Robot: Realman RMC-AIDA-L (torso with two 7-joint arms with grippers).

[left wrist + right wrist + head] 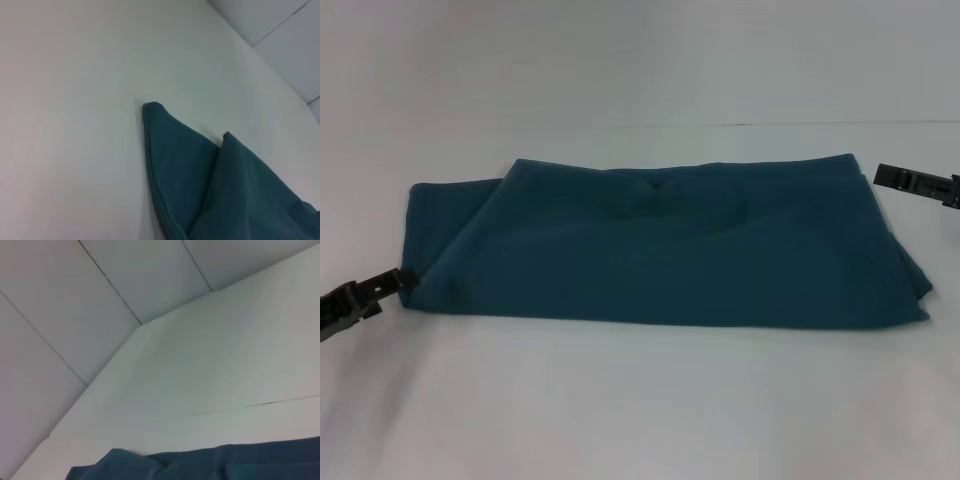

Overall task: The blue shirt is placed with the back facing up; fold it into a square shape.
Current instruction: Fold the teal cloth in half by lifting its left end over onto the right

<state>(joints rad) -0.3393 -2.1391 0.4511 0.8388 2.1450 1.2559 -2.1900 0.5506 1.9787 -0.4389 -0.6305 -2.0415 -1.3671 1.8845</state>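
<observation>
The blue shirt (670,250) is lying folded into a wide band across the middle of the white desk (620,400), plain side showing, with no lettering in sight. Its long edges are running side to side, the near edge fairly straight, and a soft hump is sitting in the cloth near the far edge. On the robot's left end an under-layer is poking out past the top fold as a flap; the left wrist view is showing that end as two overlapping pointed corners (170,165) resting flat on the desk.

The left pincer (402,282) is sitting low at the shirt's near left corner, its tip right at the cloth edge; I cannot tell whether it is clenched or released. The right pincer (882,176) is hanging just beside the far right corner, and its state is equally impossible to tell. Behind the desk a pale panelled wall (75,300) is rising.
</observation>
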